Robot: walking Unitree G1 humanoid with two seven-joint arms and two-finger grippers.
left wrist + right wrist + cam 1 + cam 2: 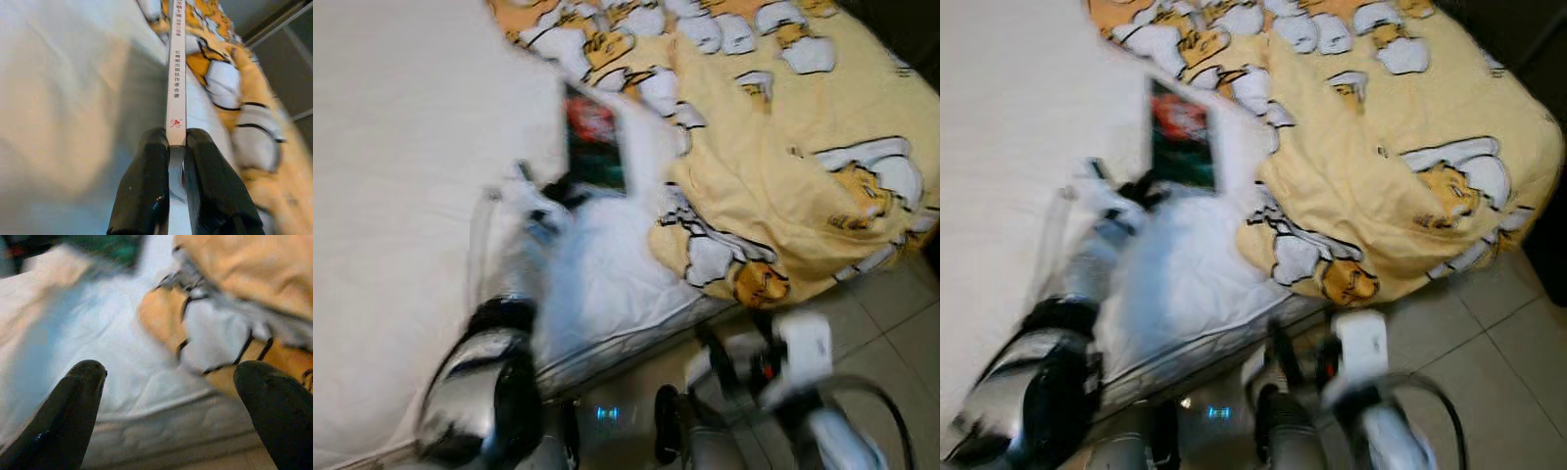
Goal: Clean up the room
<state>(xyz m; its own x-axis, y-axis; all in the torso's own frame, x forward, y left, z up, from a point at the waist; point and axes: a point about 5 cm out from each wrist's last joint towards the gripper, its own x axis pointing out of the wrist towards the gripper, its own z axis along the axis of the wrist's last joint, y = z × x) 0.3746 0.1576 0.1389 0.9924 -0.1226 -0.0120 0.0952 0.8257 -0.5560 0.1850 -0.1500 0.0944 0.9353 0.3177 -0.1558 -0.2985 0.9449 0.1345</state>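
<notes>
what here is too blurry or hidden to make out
- Book cover: motion blur in the left eye view smears it to red and green patches.
- Spine text: cut off at the top in the left wrist view.
- Book's lower edge: hidden between the left gripper fingers.
- Quilt pattern: blurred in the right wrist view.

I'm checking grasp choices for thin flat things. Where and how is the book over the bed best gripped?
By the spine edge, from the bed's foot, as the left gripper does: the book stands on edge, so fingers close across its thin width. The right gripper hangs open.
</notes>
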